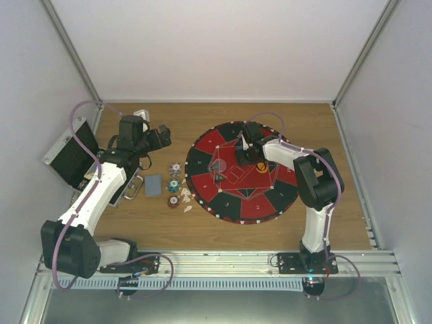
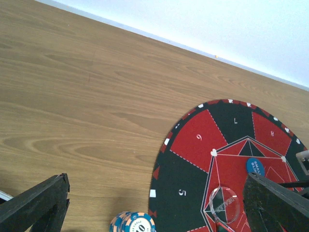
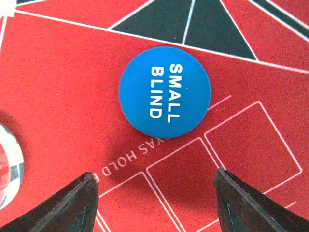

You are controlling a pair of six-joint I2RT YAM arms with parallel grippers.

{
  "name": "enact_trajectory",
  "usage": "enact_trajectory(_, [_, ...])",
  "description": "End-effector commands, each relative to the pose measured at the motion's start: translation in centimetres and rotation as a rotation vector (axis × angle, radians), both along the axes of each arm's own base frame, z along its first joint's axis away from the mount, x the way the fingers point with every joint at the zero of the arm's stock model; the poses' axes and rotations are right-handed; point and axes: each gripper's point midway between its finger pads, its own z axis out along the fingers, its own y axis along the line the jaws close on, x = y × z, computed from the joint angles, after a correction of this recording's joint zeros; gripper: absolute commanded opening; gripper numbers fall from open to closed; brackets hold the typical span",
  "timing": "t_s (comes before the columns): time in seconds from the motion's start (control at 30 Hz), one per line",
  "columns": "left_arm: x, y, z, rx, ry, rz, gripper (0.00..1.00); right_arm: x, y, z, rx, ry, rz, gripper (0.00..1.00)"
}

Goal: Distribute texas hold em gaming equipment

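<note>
Right gripper point(image 3: 154, 195): wide open, empty, low over the mat point(image 1: 223, 202).
Blue disc point(image 3: 164, 91): flat on the mat's red field, reads SMALL BLIND, just beyond the right fingers, untouched.
Left gripper point(image 2: 154, 205): wide open, empty, above the table point(image 1: 304, 229), left of the mat.
Chips point(image 1: 174, 183): on the table between the cards point(image 1: 154, 184) and the mat.
Orange disc point(image 1: 262, 167): on the mat.

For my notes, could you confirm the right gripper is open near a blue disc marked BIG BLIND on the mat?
No: the right wrist view shows the blue disc reads SMALL BLIND; the right gripper is open near it on the mat.
</note>
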Motion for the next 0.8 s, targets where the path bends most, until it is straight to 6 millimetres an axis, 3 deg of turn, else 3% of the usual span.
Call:
enact_trajectory(0.0, [-0.1,0.0,1.4,-0.005,-0.049,0.004,0.99,0.8,-0.5,-0.9,0.018,0.015,-0.036,0.64])
enact_trajectory(0.33, [0.0,0.0,1.4,-0.007,-0.049,0.006,0.99,1.9,-0.5,-2.7,-0.024,0.021,-0.016,0.53])
enact_trajectory(0.77, [0.1,0.0,1.6,-0.008,-0.053,0.006,0.99,5.2,-0.4,-4.0,-0.077,-0.003,-0.032,0.41])
